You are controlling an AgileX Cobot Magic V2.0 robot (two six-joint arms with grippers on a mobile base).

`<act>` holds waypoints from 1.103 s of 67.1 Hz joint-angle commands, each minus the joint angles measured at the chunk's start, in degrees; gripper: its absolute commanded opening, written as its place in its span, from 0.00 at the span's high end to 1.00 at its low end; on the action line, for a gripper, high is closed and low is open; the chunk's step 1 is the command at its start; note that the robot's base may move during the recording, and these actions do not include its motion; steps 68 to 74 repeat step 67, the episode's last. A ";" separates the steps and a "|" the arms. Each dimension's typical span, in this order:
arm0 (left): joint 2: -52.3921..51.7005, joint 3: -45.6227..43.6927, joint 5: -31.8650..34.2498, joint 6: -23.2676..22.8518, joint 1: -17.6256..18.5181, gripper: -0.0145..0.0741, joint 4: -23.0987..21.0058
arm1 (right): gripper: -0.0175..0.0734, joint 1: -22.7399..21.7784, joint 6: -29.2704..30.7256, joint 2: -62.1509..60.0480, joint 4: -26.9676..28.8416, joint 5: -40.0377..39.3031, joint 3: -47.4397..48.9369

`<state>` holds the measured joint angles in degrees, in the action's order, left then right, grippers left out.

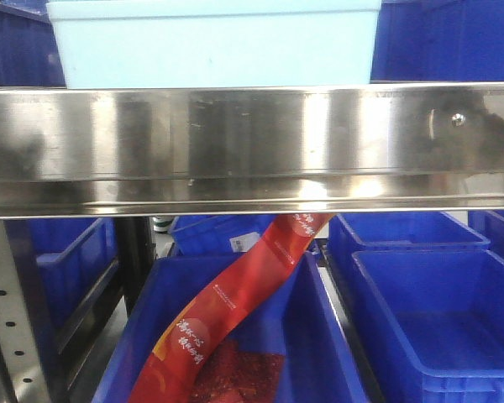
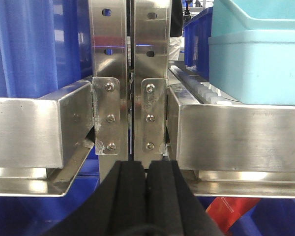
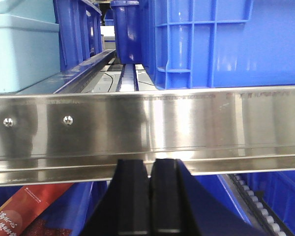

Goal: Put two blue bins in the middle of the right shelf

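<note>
Royal-blue bins fill the shelves; which two the task means cannot be told. One blue bin (image 1: 235,336) under the steel rail holds red packets, and an empty blue bin (image 1: 441,323) sits to its right. Another blue bin (image 3: 221,44) stands on the upper shelf in the right wrist view. My left gripper (image 2: 147,169) is shut with nothing in it, pointing at the joint between two shelf uprights (image 2: 130,73). My right gripper (image 3: 150,167) is shut and empty just below the steel shelf rail (image 3: 147,125).
A pale turquoise bin (image 1: 214,42) rests on the upper shelf above the wide steel rail (image 1: 252,143). A long red packet strip (image 1: 235,294) hangs over the lower bin. More blue bins stand at the left (image 1: 71,260) and behind.
</note>
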<state>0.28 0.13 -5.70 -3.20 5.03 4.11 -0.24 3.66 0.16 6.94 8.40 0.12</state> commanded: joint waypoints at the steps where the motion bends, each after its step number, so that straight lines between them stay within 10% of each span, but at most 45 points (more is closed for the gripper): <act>1: -0.28 -0.13 1.07 -0.05 -0.22 0.96 0.15 | 0.99 -0.23 0.47 -0.16 0.33 -0.69 -0.12; 74: -0.28 -0.13 1.07 -0.05 -0.22 0.96 0.15 | 0.99 -0.23 0.47 -0.16 0.33 -0.69 -0.12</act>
